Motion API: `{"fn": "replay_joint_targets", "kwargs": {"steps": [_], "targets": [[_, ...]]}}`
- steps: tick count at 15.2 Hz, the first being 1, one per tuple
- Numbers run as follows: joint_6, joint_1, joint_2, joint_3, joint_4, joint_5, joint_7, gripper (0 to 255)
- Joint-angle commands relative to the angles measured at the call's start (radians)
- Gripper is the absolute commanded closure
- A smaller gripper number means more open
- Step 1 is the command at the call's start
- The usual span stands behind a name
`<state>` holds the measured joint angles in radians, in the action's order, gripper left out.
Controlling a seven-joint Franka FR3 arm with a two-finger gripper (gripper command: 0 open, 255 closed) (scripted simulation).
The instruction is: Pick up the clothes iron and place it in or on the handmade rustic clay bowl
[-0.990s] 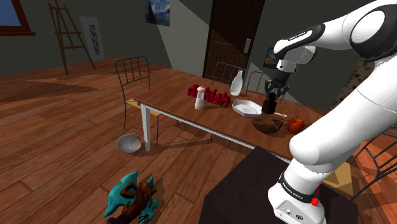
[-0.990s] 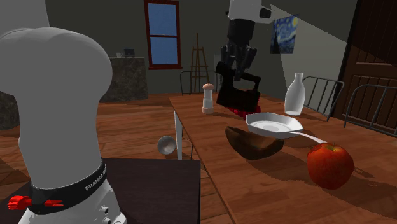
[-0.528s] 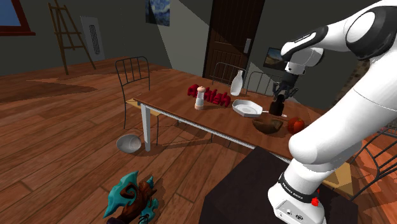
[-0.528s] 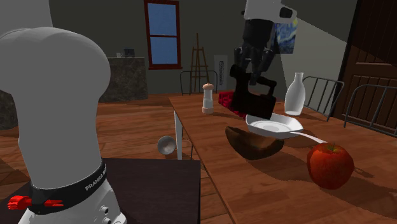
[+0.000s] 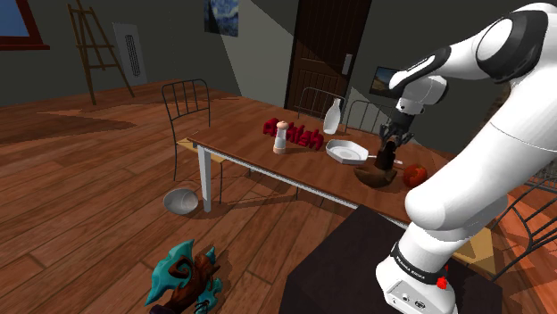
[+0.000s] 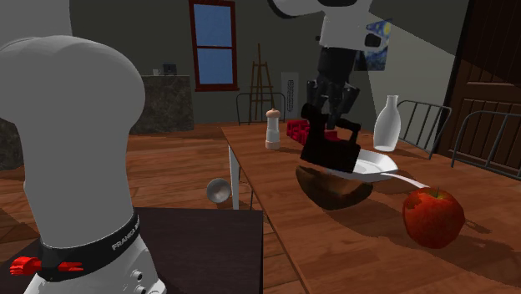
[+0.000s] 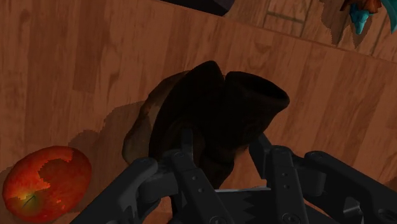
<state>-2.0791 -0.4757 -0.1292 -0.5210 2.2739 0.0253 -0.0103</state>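
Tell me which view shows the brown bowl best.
The second exterior view: the bowl sits close, side and rim plain, just beneath the black iron. The shoulder view shows it far off. In the wrist view the iron hides most of it; one rim edge shows.

The arm's black base band (image 6: 92, 246) reads "FRANKA".

arm (image 5: 482, 161): extended | pincer (image 6: 331, 132): pointing down, clamped on clothes iron (image 6: 330, 156)
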Motion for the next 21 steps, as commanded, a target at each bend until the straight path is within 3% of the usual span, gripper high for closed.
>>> {"fn": "replay_joint_targets", "kwargs": {"steps": [1,7,15,16,21], "targets": [[-0.028,0.001,0.015,-0.002,0.014,0.009,-0.007,255],[-0.109,0.004,0.065,-0.009,0.052,0.04,-0.036,255],[-0.114,0.004,0.069,-0.009,0.054,0.043,-0.039,255],[-0.114,0.004,0.07,-0.009,0.053,0.043,-0.038,0],[-0.114,0.004,0.069,-0.009,0.054,0.043,-0.039,0]]}}
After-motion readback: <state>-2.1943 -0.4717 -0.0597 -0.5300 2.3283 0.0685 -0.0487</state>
